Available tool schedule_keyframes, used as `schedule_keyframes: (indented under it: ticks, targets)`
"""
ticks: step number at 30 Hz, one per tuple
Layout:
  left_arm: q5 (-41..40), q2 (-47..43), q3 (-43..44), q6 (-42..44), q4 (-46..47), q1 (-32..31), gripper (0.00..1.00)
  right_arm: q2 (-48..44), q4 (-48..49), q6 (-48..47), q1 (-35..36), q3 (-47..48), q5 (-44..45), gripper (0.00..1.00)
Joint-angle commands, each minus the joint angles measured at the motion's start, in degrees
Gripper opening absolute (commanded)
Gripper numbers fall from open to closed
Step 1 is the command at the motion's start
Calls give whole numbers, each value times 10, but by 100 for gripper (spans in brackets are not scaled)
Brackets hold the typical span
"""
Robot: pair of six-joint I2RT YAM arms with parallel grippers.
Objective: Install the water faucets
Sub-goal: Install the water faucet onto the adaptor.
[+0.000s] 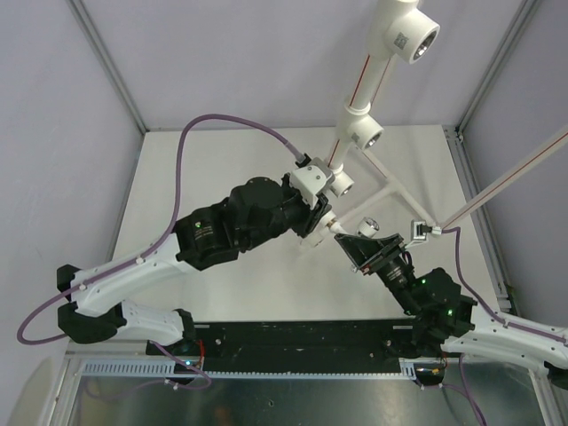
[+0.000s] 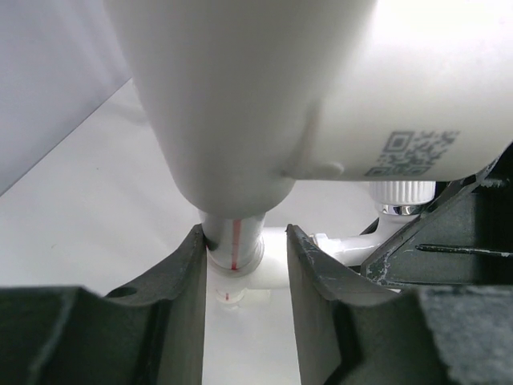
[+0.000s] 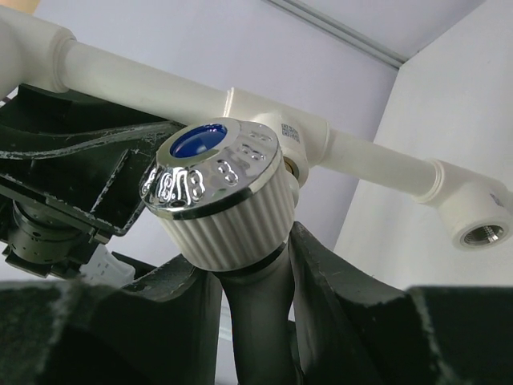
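Quick rundown of the setup rn. One faucet is in play. It's up off the desk, right at the tips of the right pincer.

The right wrist cam shows its knob front and centre: chrome top w/ a blue dot in the middle and a ribbed white skirt. The two black fingers flank the bottom of that skirt, touching it on both sides afaict. Can't tell if that pincer is actually squeezing or only resting against it, the view doesn't settle it.

Just behind the knob is a tee socket on the pipe frame, w/ a bit of brass showing btw the two. Whether the thread is in the hole idk, the knob blocks it.

Left pincer is opening around the pipe frame. The pipe w/ the red stripe runs straight btw its fingers, just under a fat white fitting w/ a QR sticker. The faucet peeks in at the right edge of that cam too, so the two pincers are v close together.

Overhead, both arms meet mid-desk next to the lowest socket, left arm from the left, right arm from the right. The frame rises toward the cam, w/ a middle socket and a top socket, metal-lined holes facing the cam.
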Motion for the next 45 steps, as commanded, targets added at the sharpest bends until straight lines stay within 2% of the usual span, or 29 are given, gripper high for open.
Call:
schedule_keyframes:
  ticks: [1,7,12,23,28,34,39,45]
  targets:
    - [409,31,4,-102,74,-118,45,24,-34,85,-25,23,104,0]
    - [390,26,-6,-100,75,-118,72,11,-51,58,-25,23,100,0]
    - [355,19,-16,-98,75,-115,81,4,-68,31,-24,22,100,0]
    - [265,-23,-79,-103,106,-71,88,-14,-90,49,-25,-1,115,0]
    - [236,-42,-111,-95,148,-45,98,-16,-95,47,-25,-6,117,0]
    - [275,-79,-157,-48,193,-1,100,-16,-85,20,-25,-7,109,0]
    - [333,-118,-228,-25,291,60,100,-18,-87,11,-25,-7,107,0]
    - [379,-91,-209,-6,314,106,100,-16,-88,20,-26,-7,106,0]
